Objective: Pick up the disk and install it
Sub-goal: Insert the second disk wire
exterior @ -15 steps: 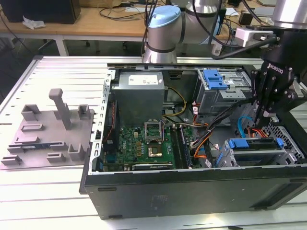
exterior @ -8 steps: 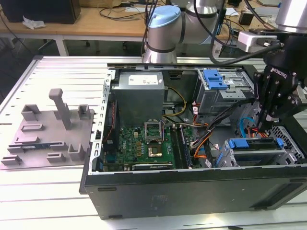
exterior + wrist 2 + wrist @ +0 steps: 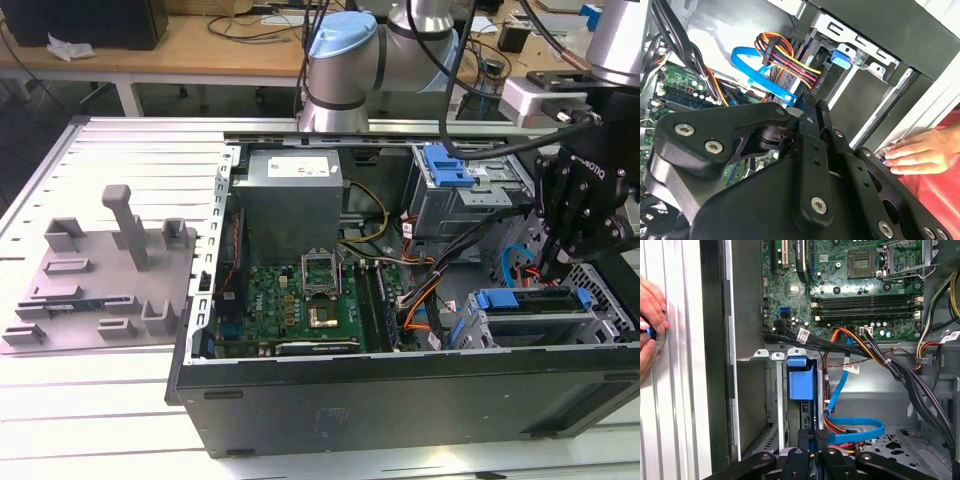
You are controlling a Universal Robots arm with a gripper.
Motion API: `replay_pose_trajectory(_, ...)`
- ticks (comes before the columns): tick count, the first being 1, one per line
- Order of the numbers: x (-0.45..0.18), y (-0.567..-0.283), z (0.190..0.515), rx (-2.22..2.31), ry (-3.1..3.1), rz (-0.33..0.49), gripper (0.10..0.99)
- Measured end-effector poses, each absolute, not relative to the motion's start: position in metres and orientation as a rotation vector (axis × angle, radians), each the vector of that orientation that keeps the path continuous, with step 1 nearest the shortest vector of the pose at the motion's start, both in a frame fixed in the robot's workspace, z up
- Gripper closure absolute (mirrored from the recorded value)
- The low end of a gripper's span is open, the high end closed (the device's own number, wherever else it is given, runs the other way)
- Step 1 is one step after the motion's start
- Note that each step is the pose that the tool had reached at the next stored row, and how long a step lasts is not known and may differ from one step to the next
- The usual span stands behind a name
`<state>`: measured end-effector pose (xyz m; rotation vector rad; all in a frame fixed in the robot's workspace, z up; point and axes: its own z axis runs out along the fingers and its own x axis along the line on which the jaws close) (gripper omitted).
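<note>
An open black computer tower case (image 3: 400, 400) lies on its side on a slatted metal table (image 3: 140, 160), with a green motherboard (image 3: 300, 310) on its floor and a grey power supply box (image 3: 290, 195) behind that. A grey moulded fixture plate (image 3: 100, 270) rests on the table towards the exterior view's left, right beside the case. The black gripper (image 3: 565, 265) hangs over the drive bay corner at the exterior view's right; in the first wrist view its fingers (image 3: 812, 440) are nearly closed, seemingly on something thin. Just below it, the disk (image 3: 530, 300), framed in its blue carrier, seems already seated in the grey drive cage (image 3: 600, 320), though part of it is hidden. A blue data cable (image 3: 860, 432) curls beside the cage. A person's hand (image 3: 651, 315) rests on the table outside the case wall, touching a small blue object.
</note>
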<state>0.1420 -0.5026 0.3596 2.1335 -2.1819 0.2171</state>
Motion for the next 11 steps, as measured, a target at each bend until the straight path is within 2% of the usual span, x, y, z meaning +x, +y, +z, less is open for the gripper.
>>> replay_pose_trajectory(11, 0.1364, -0.5131, 0.3581, 2.162, -2.214, 0.167, 0.925)
